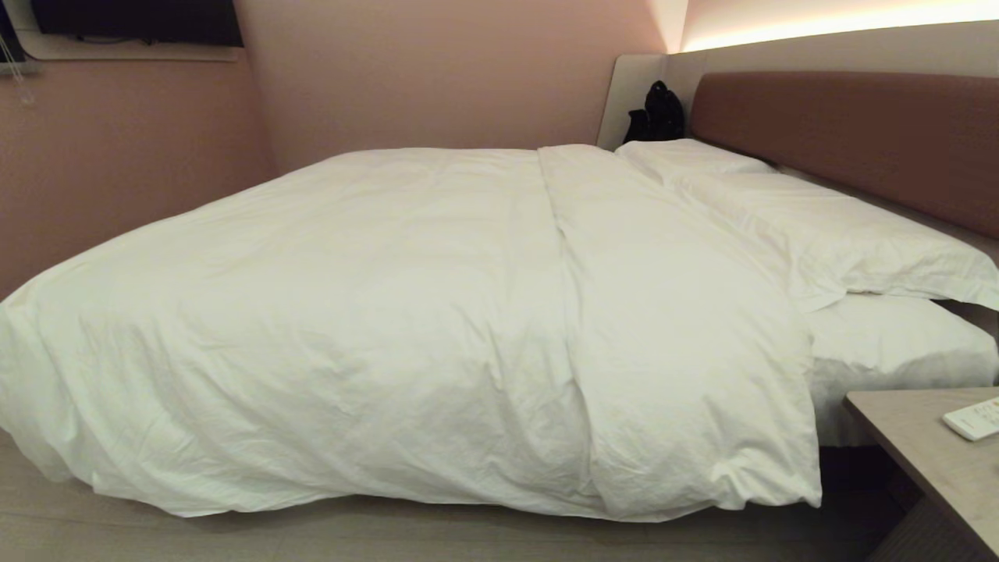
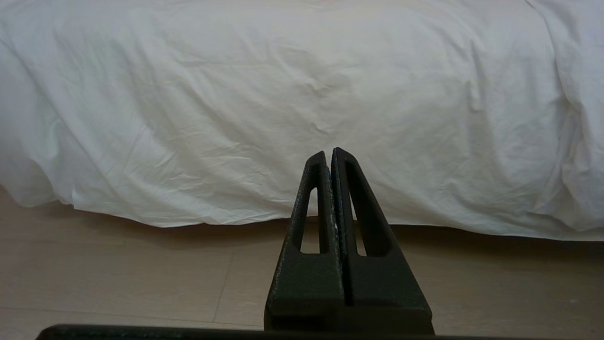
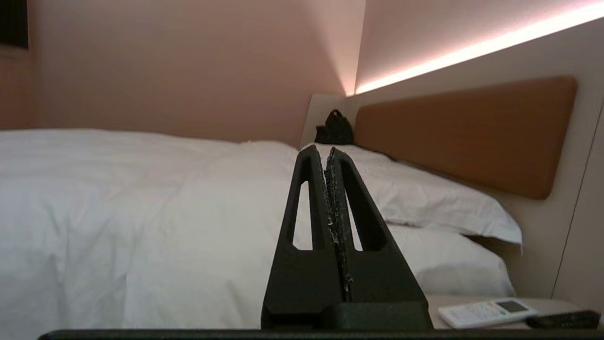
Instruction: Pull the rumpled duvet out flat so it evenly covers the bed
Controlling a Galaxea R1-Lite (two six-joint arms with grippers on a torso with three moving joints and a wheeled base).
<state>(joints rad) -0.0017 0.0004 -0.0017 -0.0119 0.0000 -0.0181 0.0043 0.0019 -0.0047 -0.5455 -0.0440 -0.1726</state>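
While the duvet (image 1: 406,312) is lying across the bed (image 1: 890,343) with a folded-back band by the pillows (image 1: 819,226), both grippers, left (image 2: 329,152) and right (image 3: 321,148), are sitting pinched together and empty, so I'd be opening right wide and grabbing the fold edge.

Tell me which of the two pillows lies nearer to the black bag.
The far pillow, in the corner by the headboard; the black bag stands right behind it. The near pillow lies toward the bedside table.
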